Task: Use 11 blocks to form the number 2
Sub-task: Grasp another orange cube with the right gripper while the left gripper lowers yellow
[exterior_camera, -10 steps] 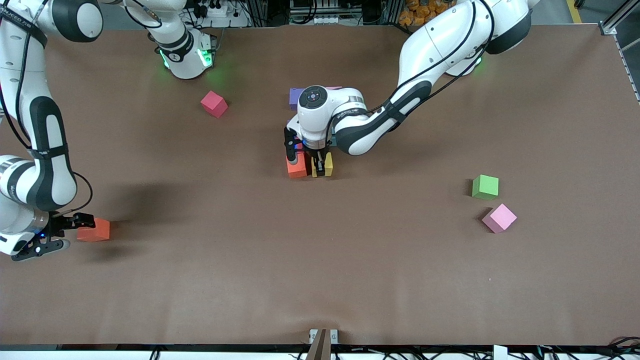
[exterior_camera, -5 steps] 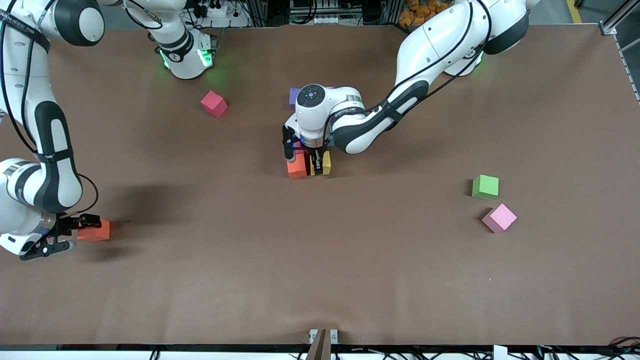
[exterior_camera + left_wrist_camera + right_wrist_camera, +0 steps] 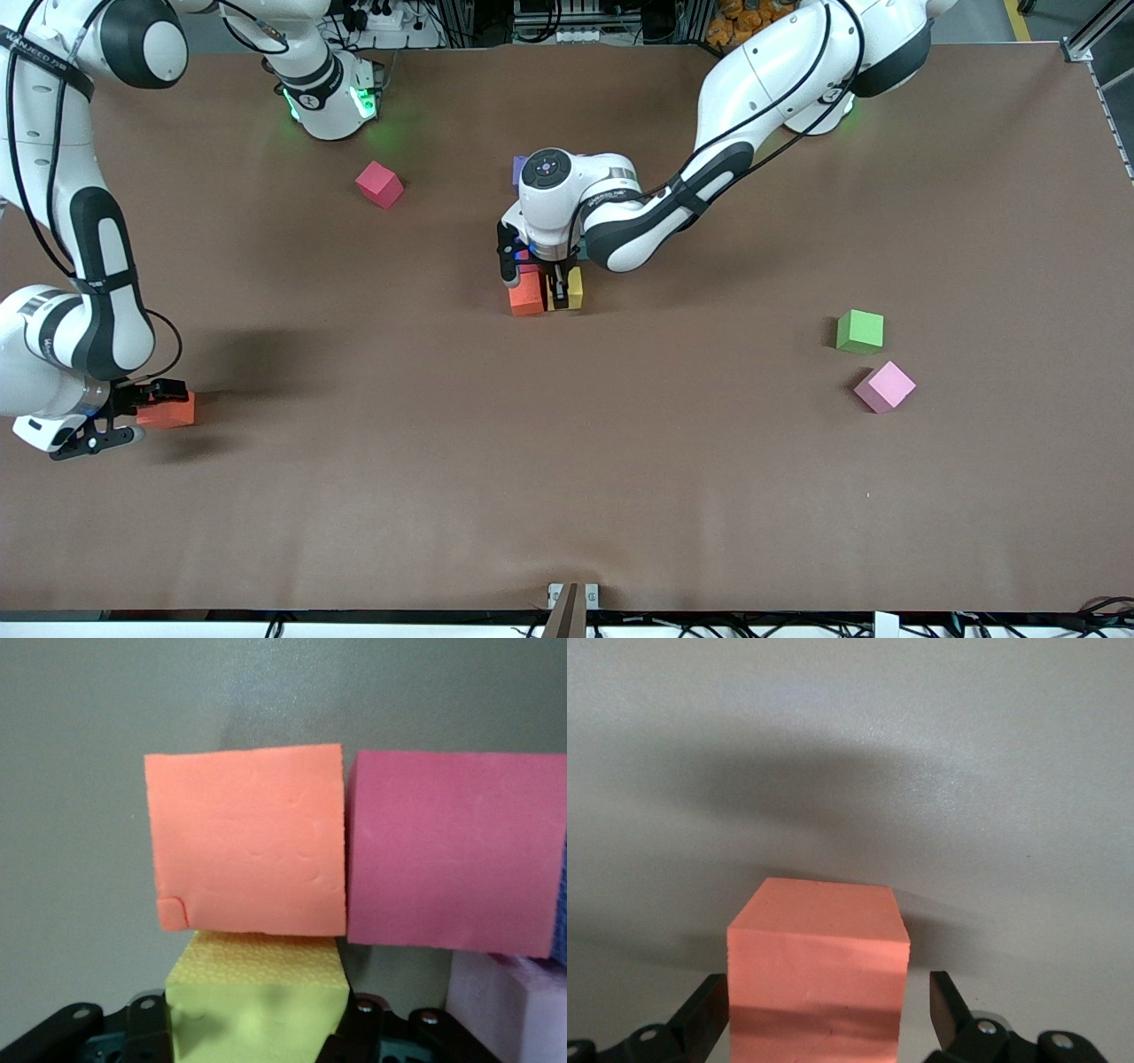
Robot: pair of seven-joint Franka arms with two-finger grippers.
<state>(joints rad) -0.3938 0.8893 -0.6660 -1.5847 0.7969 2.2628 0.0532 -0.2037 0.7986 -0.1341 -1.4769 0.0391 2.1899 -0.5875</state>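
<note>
- The left gripper is seen low at the middle of the table, clenched on a yellow cube; in the left wrist view the yellow cube is pinched between the two fingers.
- The held yellow cube is placed just beside an orange cube, which lies toward the right arm's end of the table from it; in the left wrist view the two are shown touching.
- A magenta cube is seen in the left wrist view pressed against the orange cube, with a pale purple cube at the frame's edge.
- The rest of the partly built number 2 is hidden under the left arm; only a purple cube shows at its edge.
- The right gripper is held released around a second orange cube near the right arm's end of the table; in the right wrist view this cube is seen between the spread fingers, with gaps on both sides.
- A red cube, a green cube and a pink cube are lying apart.
</note>
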